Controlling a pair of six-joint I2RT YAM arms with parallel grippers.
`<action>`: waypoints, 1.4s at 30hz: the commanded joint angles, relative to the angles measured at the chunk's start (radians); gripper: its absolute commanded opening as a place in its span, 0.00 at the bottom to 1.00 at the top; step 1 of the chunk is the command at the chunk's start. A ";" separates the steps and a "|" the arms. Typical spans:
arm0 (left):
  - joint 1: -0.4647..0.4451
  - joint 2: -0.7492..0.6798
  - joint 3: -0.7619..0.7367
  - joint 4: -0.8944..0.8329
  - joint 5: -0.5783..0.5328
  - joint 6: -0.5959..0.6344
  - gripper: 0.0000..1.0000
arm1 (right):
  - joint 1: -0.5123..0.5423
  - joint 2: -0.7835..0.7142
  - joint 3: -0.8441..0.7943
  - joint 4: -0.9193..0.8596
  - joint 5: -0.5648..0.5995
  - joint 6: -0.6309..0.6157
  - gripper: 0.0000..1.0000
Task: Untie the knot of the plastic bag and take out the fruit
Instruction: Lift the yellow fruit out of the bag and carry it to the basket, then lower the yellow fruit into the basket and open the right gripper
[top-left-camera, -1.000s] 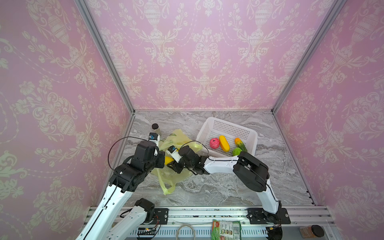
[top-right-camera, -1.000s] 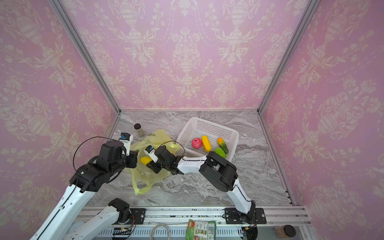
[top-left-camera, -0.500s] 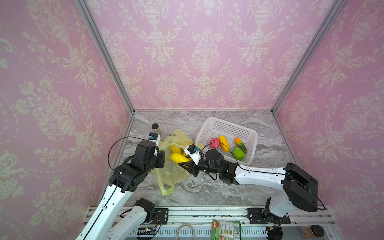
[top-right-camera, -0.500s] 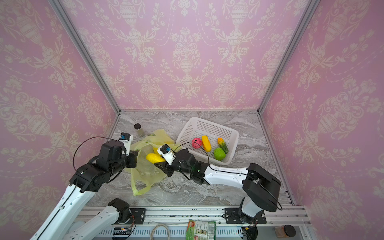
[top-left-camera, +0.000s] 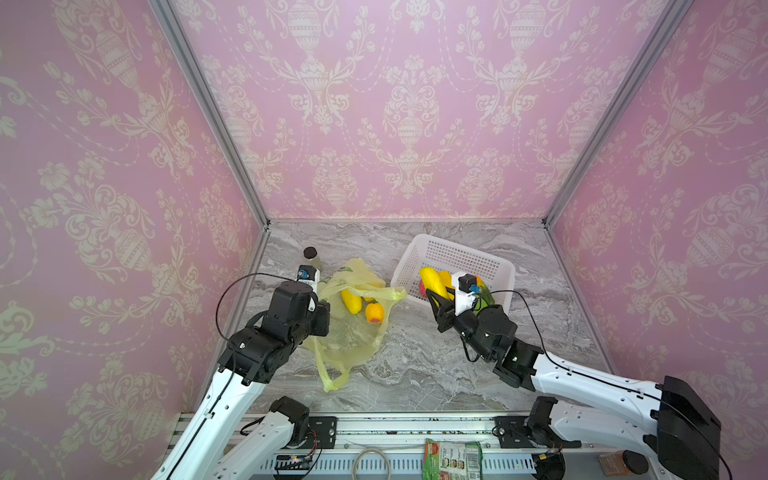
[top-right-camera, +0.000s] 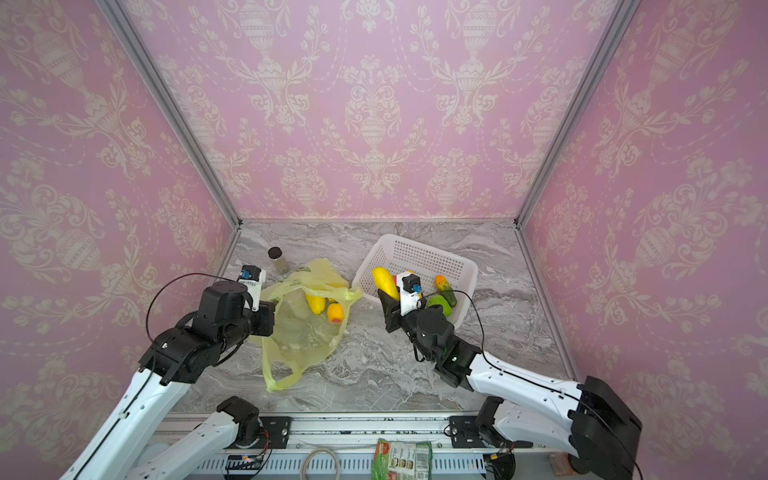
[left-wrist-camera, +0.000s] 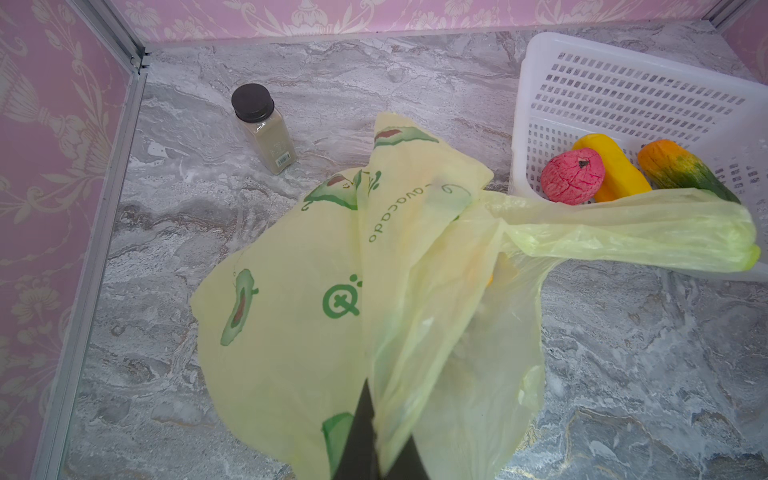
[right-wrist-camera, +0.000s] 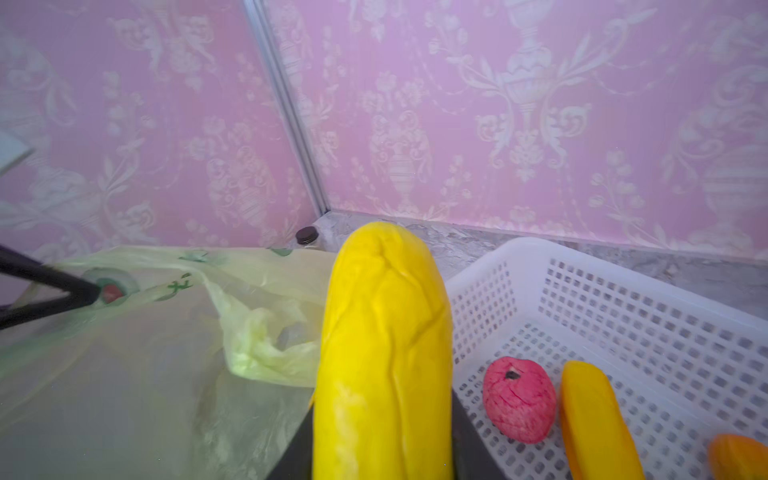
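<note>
The left arm and right arm are white-shelled with bulky black joints and thin looping black cables.

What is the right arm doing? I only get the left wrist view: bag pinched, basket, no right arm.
Observer: The right gripper has its jaws closed on a long yellow fruit, held by the white basket's left edge.
Operator: Anything left in the plastic bag?
Observer: In both top views at least two pieces show in its open mouth: a yellow oblong and an orange-yellow round one.
Operator: More in the basket than my three?
Observer: Yes, a green fruit near its front wall.
</note>
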 joint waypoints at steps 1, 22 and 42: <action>0.005 -0.001 -0.009 -0.014 -0.008 -0.013 0.00 | -0.088 -0.021 -0.011 -0.079 0.135 0.174 0.22; 0.005 0.000 -0.010 -0.015 -0.009 -0.014 0.00 | -0.508 0.485 0.258 -0.410 -0.219 0.505 0.25; 0.006 0.004 -0.010 -0.015 -0.009 -0.014 0.00 | -0.520 0.673 0.385 -0.469 -0.262 0.483 0.69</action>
